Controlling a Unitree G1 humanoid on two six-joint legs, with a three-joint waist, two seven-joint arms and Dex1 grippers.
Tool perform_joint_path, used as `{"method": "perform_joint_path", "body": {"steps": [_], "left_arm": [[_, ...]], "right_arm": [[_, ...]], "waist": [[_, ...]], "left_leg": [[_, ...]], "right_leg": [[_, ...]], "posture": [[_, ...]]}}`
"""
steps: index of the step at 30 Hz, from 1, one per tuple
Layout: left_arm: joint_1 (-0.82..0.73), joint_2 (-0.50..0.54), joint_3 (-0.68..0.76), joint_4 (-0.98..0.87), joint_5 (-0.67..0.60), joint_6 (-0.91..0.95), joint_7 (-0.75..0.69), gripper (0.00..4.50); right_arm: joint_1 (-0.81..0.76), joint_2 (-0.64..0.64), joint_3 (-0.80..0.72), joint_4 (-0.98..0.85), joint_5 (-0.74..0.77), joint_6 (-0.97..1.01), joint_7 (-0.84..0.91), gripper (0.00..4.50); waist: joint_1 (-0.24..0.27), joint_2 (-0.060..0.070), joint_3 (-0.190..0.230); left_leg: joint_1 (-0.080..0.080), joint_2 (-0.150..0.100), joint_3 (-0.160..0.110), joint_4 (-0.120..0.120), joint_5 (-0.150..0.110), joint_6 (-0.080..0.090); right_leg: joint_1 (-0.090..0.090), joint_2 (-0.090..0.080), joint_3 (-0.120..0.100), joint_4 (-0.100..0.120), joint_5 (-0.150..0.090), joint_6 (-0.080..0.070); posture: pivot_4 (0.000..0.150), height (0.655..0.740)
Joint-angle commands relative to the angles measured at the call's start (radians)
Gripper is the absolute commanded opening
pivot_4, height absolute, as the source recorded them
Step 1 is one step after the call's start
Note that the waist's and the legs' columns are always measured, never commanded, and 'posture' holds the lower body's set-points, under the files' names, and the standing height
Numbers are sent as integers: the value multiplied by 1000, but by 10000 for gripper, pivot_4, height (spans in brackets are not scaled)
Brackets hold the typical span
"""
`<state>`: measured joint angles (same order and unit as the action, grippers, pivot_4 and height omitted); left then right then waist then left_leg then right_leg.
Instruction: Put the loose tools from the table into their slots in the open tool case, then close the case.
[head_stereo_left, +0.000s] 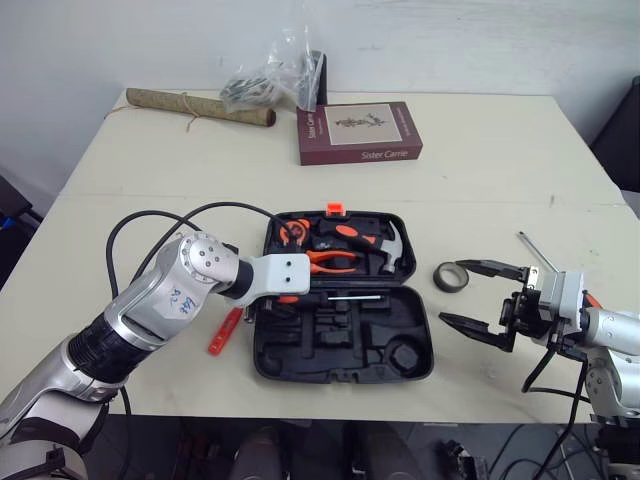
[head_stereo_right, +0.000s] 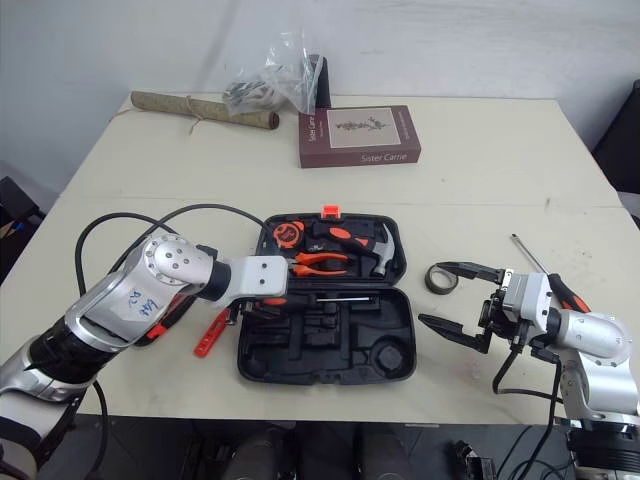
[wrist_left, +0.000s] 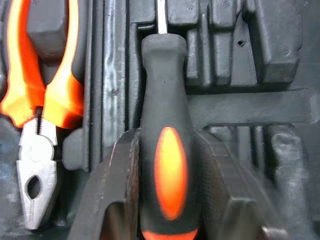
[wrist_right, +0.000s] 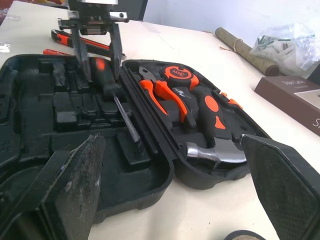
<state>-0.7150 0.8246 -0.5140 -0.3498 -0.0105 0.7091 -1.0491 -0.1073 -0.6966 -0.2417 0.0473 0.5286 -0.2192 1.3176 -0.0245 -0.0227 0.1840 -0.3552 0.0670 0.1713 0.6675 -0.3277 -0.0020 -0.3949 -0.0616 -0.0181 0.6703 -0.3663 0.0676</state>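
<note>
From the head, the open case (head_stereo_left: 330, 345) lies mid-desk (head_stereo_left: 500, 170). Its far half holds the tape measure (head_stereo_left: 292, 232), orange pliers (head_stereo_left: 335, 262) and hammer (head_stereo_left: 395, 250). The left gripper (head_stereo_left: 278, 300) reaches down into the left end of the near half, where the screwdriver (head_stereo_left: 345, 297) lies with its shaft running right along the hinge side. A red tool (head_stereo_left: 225, 330) lies on the desk just beside the case's left edge. To the right of the case sits a tape roll (head_stereo_left: 450, 277), and the right gripper (head_stereo_left: 450, 292) hangs beside it, spread wide and holding nothing. A second screwdriver (head_stereo_right: 525, 250) lies near the right arm. Well beyond the case are a book (head_stereo_left: 358, 132), a brown roll (head_stereo_left: 200, 107) and a plastic bag (head_stereo_left: 270, 80).

The left wrist looks down on the black-and-orange screwdriver handle. The gripper's fingers (wrist_left: 110, 200) press on both sides of it, clenched around the handle, which lies in the case's moulded tray. The pliers rest in the next recess.

From the right wrist, both pads stand far apart and released, with the case between them in the background. Across the case, the left gripper stands over the screwdriver handle, one finger on each side.
</note>
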Motion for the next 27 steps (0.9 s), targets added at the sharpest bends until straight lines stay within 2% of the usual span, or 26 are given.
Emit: {"method": "perform_joint_path", "body": {"steps": [1,5,6,7,8,12,13,17,25,27], "left_arm": [[-26,-16,138,-82,-77,-16,-13,34660],[50,-60,256,-98,-162,-74,7,34660],[83,-82,285,-84,-177,-99,24,28763],[116,-111,312,-63,-194,-106,48,26253],[144,-139,329,-37,-200,-148,64,21935],[213,-242,346,57,-212,-250,112,2275],[219,-265,352,72,-218,-242,131,498],[241,-296,300,129,-198,-252,126,498],[251,-288,253,219,-138,-221,155,498],[252,-274,206,236,-84,-258,156,498]], "right_arm": [[9,-2,-12,-34,14,-6,-1,45000],[16,-6,-13,-41,18,2,-1,45000],[15,-5,-11,-40,17,3,-3,45000],[14,-3,-10,-38,15,3,-4,45000],[13,-1,-7,-36,14,2,-5,45000],[11,6,-1,-31,11,3,-8,45000],[11,7,-1,-30,12,3,-8,45000],[12,5,3,-33,9,3,-7,45000],[27,6,-4,-54,7,3,-26,45000],[42,11,-13,-71,8,3,-49,45000]], "waist": [[1,0,0],[-1,0,0],[-1,0,0],[-2,0,0],[-3,0,0],[-2,0,0],[0,0,0],[3,0,0],[-1,0,0],[0,0,0]], "left_leg": [[0,0,0,0,0,0],[0,0,-1,0,0,0],[0,0,-1,0,0,0],[1,0,-1,0,0,0],[1,0,0,0,0,0],[1,0,-1,0,0,0],[1,0,0,0,0,0],[1,0,-1,1,0,0],[2,0,-1,1,0,0],[2,0,-1,1,0,0]], "right_leg": [[0,0,0,0,0,0],[0,0,0,0,0,0],[0,0,0,1,0,0],[1,0,0,0,0,0],[1,0,0,1,0,0],[1,0,0,1,0,0],[1,0,0,1,0,0],[1,-1,0,1,0,0],[1,0,0,2,0,0],[2,0,0,2,0,0]], "posture": [[1500,7400],[1500,7400],[1500,7400],[1500,7400],[1500,7400],[1500,7400],[1500,7400],[1500,7400],[1500,7400],[1500,7400]]}}
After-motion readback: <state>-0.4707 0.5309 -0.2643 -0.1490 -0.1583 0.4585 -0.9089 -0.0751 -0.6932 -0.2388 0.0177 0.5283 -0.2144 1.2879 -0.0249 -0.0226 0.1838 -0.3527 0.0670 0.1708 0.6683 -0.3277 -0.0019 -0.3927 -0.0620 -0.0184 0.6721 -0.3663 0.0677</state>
